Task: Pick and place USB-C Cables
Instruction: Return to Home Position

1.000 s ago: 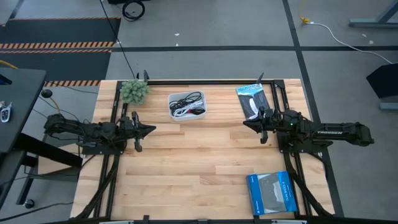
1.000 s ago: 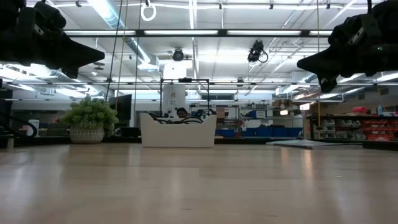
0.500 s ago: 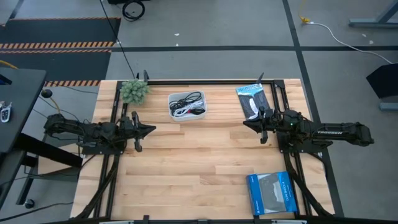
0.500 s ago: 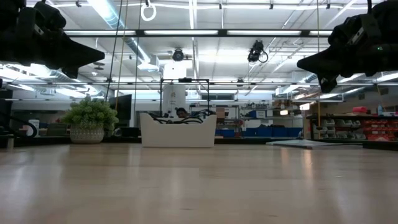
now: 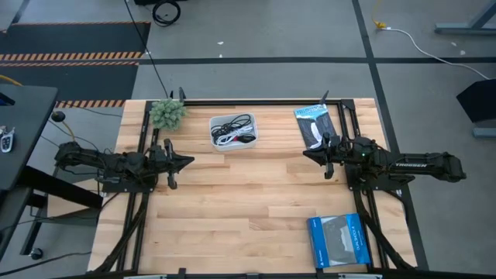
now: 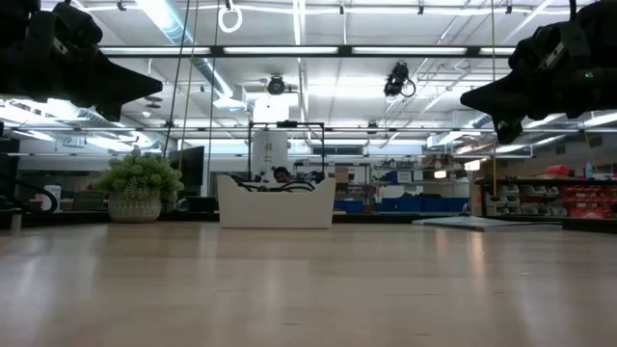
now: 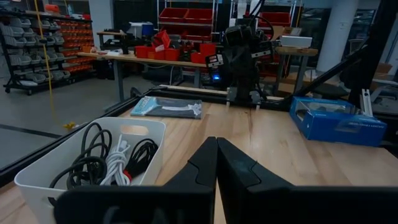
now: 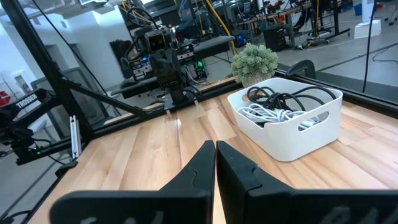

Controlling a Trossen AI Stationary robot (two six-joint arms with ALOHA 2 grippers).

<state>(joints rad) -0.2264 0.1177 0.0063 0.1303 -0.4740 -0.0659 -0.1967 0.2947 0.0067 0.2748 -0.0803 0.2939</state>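
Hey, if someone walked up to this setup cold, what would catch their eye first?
Probably the white bin near the top middle of the high view, heaped with tangled black and white cables. Next come the left hand and the right hand, both shut and empty, pointing at each other from either side. The blue box at that view's lower right stands out too.

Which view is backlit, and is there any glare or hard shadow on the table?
Low view: backlit by the ceiling lights, so the left gripper and right gripper are dark silhouettes; the table shows a soft sheen. High view: even light, only faint shadows on the wood. Right wrist view: the white bin and its cables are evenly lit, no glare.
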